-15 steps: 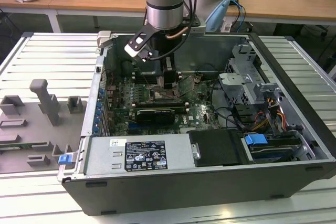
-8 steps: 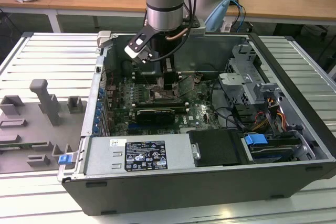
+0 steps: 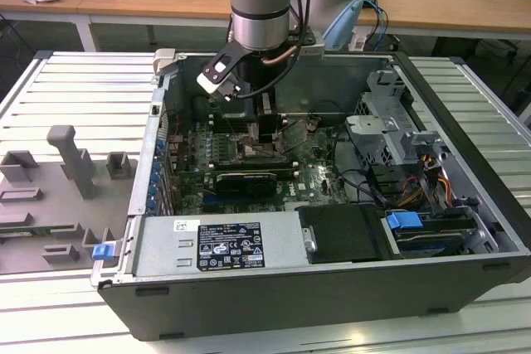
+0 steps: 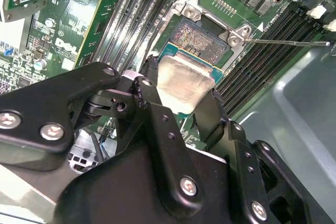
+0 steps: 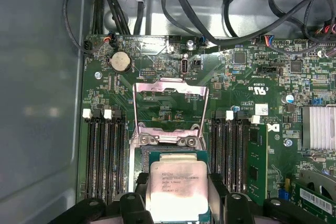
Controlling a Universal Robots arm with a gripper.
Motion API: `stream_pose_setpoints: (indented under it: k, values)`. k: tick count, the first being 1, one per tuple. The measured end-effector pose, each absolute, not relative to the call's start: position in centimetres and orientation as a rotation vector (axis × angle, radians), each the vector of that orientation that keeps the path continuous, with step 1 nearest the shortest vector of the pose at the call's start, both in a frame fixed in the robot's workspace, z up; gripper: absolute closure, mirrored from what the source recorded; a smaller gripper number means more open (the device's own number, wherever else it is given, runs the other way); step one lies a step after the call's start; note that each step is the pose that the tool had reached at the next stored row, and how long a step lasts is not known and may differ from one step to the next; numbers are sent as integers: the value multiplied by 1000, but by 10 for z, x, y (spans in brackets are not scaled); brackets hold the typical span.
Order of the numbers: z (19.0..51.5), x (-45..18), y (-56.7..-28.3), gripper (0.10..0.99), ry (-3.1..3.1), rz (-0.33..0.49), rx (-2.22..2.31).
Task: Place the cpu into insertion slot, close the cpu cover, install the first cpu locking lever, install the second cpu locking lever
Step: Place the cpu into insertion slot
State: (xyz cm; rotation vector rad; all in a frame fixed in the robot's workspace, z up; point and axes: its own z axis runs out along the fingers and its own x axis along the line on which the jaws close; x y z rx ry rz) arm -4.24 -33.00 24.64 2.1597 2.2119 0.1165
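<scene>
The exterior view stands outside the open computer case (image 3: 249, 304), raised above the slatted tabletop (image 3: 75, 80). From a middling distance it looks down over the case's near wall at the motherboard (image 3: 307, 176), and the arm (image 3: 260, 6) enters at its upper edge. The first wrist view faces almost squarely down on the motherboard from close by, with the end effector (image 5: 178, 182) in its foreground. The second wrist view sits closer still, behind the end effector's black linkage, and looks slantwise past it. Both wrist views share the cpu (image 4: 184, 82) held in the end effector, the insertion slot (image 4: 202, 38) and the memory slots (image 5: 105, 156). The exterior view takes in that same patch under the arm.
</scene>
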Motion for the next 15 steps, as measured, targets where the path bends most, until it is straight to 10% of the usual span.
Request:
stream_pose_setpoints:
  k: [15]
  values:
    - [243,-42,-330,561,2212,116,2160]
